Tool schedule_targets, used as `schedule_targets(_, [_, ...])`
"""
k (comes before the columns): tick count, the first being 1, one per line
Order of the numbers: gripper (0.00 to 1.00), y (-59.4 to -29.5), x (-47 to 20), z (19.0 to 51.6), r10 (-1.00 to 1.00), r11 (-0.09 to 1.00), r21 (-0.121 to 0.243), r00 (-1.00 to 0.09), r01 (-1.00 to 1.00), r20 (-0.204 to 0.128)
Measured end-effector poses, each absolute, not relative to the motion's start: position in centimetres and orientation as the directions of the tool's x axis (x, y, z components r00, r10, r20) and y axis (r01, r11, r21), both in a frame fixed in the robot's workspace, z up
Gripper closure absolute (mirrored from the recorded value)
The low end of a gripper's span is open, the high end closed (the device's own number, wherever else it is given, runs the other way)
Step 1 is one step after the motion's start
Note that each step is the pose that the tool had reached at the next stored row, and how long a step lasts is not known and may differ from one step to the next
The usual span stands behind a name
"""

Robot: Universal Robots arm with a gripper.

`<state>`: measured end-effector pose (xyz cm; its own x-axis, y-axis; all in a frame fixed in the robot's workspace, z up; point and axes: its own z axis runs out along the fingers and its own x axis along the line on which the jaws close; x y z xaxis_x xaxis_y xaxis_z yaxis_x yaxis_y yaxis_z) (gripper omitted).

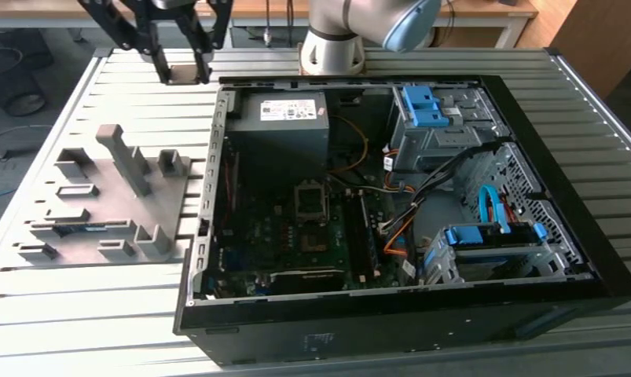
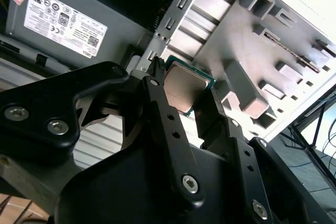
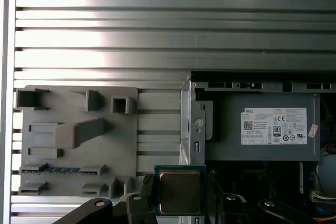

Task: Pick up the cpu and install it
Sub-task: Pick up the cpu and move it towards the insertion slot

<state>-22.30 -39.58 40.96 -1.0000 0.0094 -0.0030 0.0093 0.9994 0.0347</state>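
One cpu is clamped in the claw. The socket lies toward the exterior view's right and nearer, inside the computer case.

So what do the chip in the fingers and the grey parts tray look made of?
The chip: metal top, dull brushed coppery sheen, on a green board edge, likely fibreglass. The fingers: black, matt, bolted; metal or plastic, can't tell. The tray: uniform matt grey with moulded blocks, probably plastic.

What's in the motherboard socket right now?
Nothing visible: the socket shows a dark recess. The cpu sits in the gripper, outside the case. Socket contacts can't be made out.
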Motion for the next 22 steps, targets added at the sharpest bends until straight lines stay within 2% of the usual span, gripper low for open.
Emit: schedule_targets(22, [0.53, -39.5, -13.0, 40.6, 0.009, 0.999, 0.035, -1.000, 0.009, -0.003])
